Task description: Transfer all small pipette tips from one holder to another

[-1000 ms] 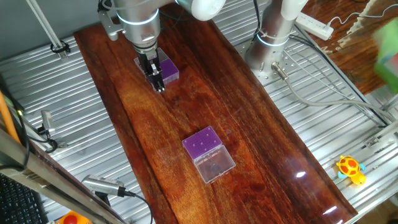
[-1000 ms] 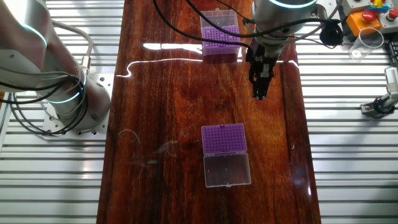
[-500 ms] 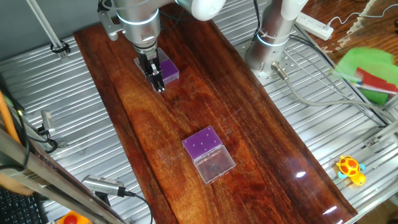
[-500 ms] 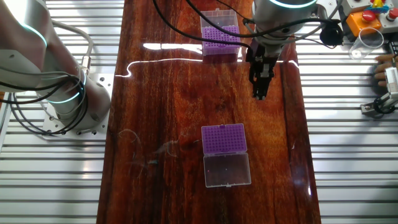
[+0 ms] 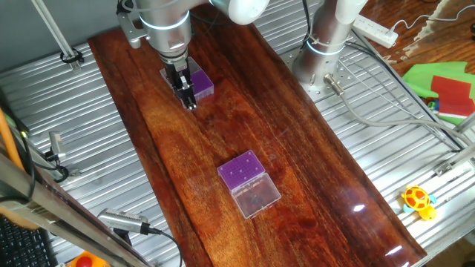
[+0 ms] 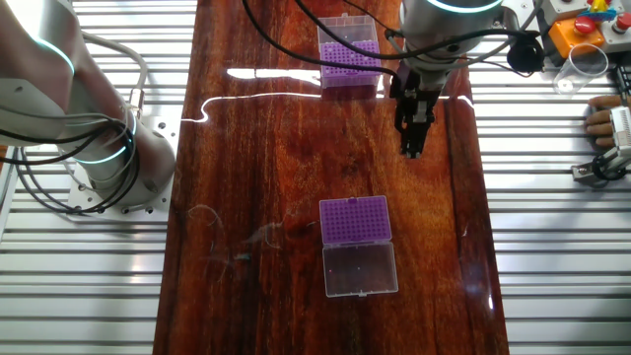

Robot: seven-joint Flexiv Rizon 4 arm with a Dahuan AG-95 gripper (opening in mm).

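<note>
Pincer [image 6: 412, 148] hangs over bare worktop [image 6: 246, 148], fingers pointing down; can't tell if a tip is pinched between them, too small to see. Far box [image 6: 349, 54] with purple insert sits just beside it, toward the arm's base end. Near box [image 6: 357, 244], lid flipped open, lies well apart down the worktop's long axis. Tips [image 5: 245, 172] show only as pale specks there. Next move probably runs along that axis.

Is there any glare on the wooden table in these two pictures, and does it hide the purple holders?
One fixed view: small white glints on the table, away from both holders. The other fixed view: a bright streak runs up to the far holder, hiding little; the near holder is clear.
</note>
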